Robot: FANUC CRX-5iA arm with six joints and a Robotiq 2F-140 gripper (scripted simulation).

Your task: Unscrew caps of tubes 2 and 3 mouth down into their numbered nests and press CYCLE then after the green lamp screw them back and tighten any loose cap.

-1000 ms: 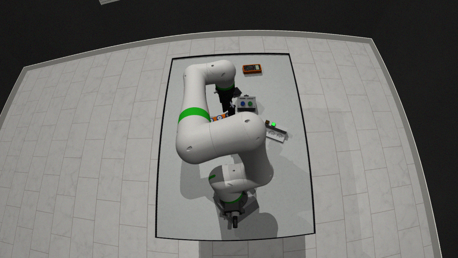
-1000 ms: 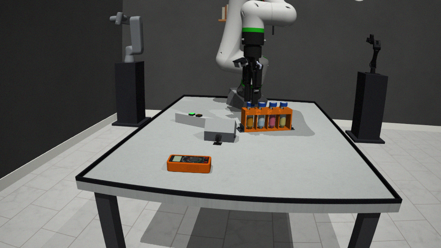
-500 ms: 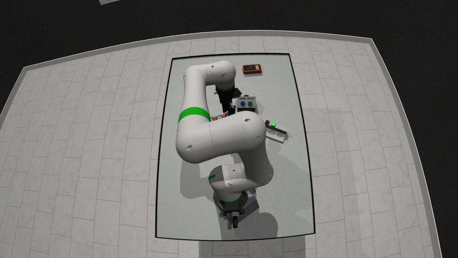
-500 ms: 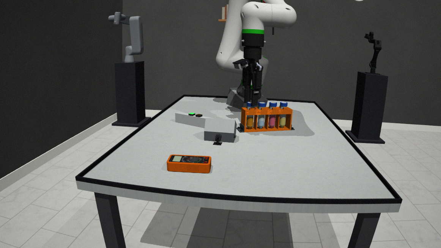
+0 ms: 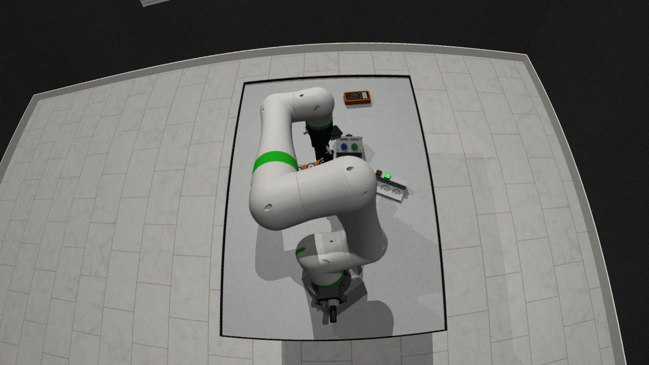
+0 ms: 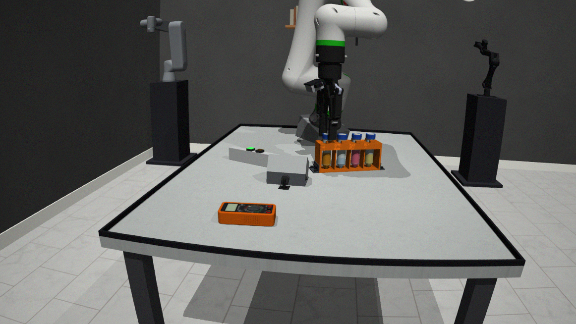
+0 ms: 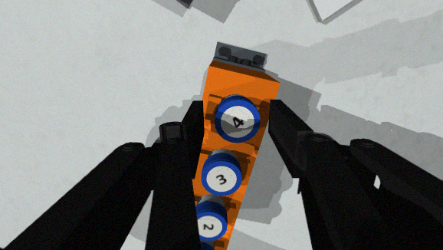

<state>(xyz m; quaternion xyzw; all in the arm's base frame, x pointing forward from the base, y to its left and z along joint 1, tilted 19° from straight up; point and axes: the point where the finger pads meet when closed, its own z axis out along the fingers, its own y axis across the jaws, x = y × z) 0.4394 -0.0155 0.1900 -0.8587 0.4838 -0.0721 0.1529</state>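
We position the gripper [image 7: 234, 115] above the decapping station [image 7: 245, 82], its jaws partly open on either side of the tube 4 cap [image 7: 237, 119] and gripping nothing. All four caps are on the station; the green lamp [image 5: 387, 175] glows on the cap tray [image 5: 401, 185] beside it. Risk, in our judgement: closing off-centre could slip off the cap or nudge the tube 3 cap [image 7: 221, 178] next to it; turning the wrong way would loosen a cap that must stay on.

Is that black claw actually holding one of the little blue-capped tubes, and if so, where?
Nothing is held. The black two-finger gripper is open, its fingers straddling the blue screw cap marked 4 in the orange tube rack, with gaps showing on both sides.
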